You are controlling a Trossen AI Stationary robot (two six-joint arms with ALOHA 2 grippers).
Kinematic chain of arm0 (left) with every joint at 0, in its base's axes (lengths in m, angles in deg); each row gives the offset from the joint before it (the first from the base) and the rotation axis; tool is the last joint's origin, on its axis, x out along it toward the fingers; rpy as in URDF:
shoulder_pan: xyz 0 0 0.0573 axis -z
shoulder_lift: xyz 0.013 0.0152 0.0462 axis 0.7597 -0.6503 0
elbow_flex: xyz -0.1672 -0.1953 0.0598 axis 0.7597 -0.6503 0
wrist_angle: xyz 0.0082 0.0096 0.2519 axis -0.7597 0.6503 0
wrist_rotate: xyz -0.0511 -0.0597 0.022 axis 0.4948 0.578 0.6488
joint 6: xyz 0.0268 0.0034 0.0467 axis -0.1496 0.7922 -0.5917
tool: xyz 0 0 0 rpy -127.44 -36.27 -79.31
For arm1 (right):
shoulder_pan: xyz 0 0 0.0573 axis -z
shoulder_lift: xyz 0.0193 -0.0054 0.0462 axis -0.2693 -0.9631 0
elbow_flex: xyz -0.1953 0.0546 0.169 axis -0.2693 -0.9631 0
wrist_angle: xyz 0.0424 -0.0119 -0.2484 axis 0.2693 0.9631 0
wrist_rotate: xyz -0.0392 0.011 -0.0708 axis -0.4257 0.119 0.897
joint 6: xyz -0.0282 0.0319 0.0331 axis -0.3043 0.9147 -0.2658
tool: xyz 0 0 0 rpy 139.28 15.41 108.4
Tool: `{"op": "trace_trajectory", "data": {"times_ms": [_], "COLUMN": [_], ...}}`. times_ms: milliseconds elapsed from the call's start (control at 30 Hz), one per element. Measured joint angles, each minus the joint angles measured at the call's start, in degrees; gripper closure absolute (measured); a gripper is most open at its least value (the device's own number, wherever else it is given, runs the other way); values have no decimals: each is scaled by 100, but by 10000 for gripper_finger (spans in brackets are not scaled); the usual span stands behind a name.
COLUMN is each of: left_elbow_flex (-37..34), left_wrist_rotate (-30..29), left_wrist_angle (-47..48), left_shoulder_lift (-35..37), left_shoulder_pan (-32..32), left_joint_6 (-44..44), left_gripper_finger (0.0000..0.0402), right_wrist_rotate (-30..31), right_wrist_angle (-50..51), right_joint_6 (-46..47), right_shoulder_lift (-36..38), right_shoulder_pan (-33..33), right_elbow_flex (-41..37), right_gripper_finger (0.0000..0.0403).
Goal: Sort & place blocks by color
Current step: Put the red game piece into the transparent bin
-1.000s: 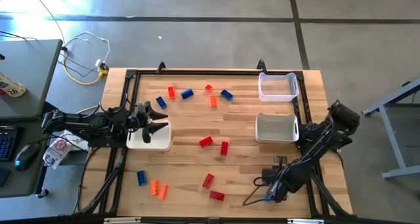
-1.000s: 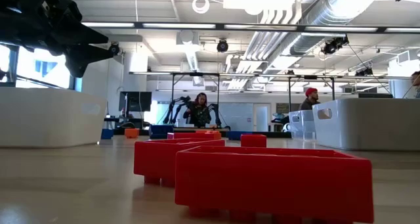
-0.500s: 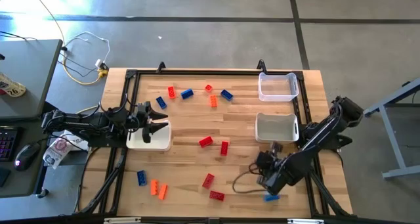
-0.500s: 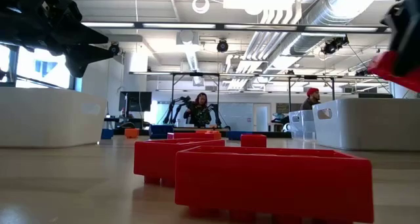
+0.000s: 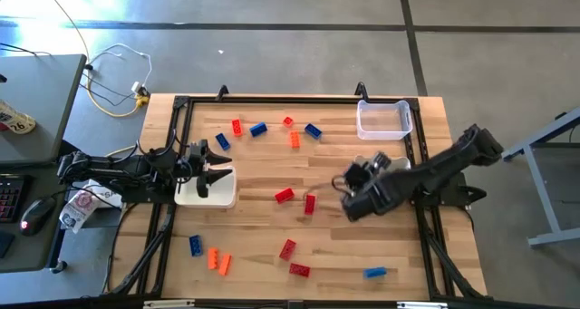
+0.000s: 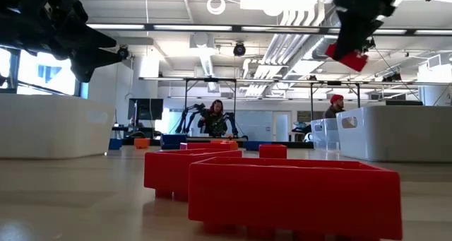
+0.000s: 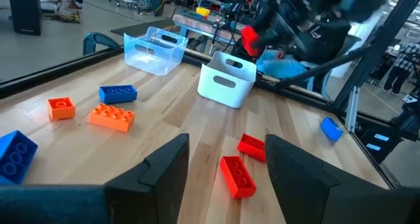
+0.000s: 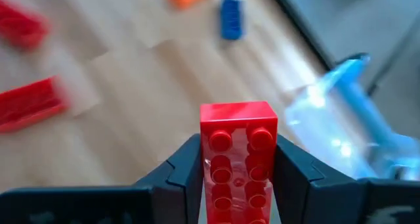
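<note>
Red, orange and blue blocks lie scattered flat on the wooden table (image 5: 263, 168), among them two red ones (image 5: 285, 195) (image 5: 310, 203) at the middle and a blue one (image 5: 375, 273) near the near edge. My right gripper (image 5: 352, 200) hovers right of the middle, next to the white bin (image 5: 381, 175), shut on a red block (image 8: 237, 152), which also shows in the low view (image 6: 346, 57). My left gripper (image 5: 216, 168) is open and waits above the left white bin (image 5: 207, 193); its own view (image 7: 226, 152) shows the gap between its fingers. My right gripper pinches the red block by its two long sides (image 8: 209, 165) between the fingers (image 8: 184, 168), which lie along it. The block's studded face and its free end (image 8: 237, 115) stick out past the fingertips. It is lifted well clear of the table and tilted (image 6: 346, 57).
A clear bin (image 5: 384, 119) stands at the far right corner, the white bin just nearer. Black rails (image 5: 272, 98) frame the table. Several blocks lie near the far edge (image 5: 258, 129) and near the near left corner (image 5: 214, 258). People stand in the room beyond.
My right gripper, shut on the red block, has swung from the table's near right corner up and toward the far edge and the middle, ending beside the white bin. The blue block by the near edge has stayed where it was.
</note>
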Motion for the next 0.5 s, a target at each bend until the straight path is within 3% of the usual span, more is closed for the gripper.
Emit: {"op": "trace_trajectory", "data": {"times_ms": [200,500], "left_elbow_flex": [0,1], "left_wrist_rotate": [-78,-754], "left_wrist_angle": [-13,-271], "left_shoulder_lift": [-1,1], "left_shoulder_pan": [0,-1], "left_joint_6": [-485,-1470], "left_gripper_finger": [213,213], "right_wrist_rotate": [380,488], "right_wrist_angle": [351,335], "right_joint_6": [-549,-1701], "right_shoulder_lift": [4,4], "right_shoulder_pan": [1060,2824], "right_elbow_flex": [259,488], "right_gripper_finger": [289,285]}}
